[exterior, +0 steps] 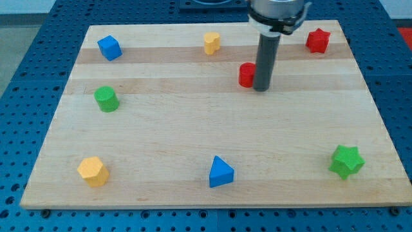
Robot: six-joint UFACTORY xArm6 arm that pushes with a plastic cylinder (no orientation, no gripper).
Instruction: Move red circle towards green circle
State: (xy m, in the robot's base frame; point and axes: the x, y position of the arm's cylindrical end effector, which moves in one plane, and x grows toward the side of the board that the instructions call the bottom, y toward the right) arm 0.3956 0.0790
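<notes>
The red circle [246, 75] sits on the wooden board in the upper middle of the view. My tip [261, 89] stands right against its right side, touching or nearly touching it, and the rod partly hides the block's right edge. The green circle [106, 98] stands far off at the view's left, a little lower than the red circle.
A blue cube [109, 48] is at the top left, a yellow block [212, 42] at the top middle, a red star [317, 40] at the top right. A yellow hexagon [93, 171], a blue triangle [220, 172] and a green star [346, 161] lie along the bottom.
</notes>
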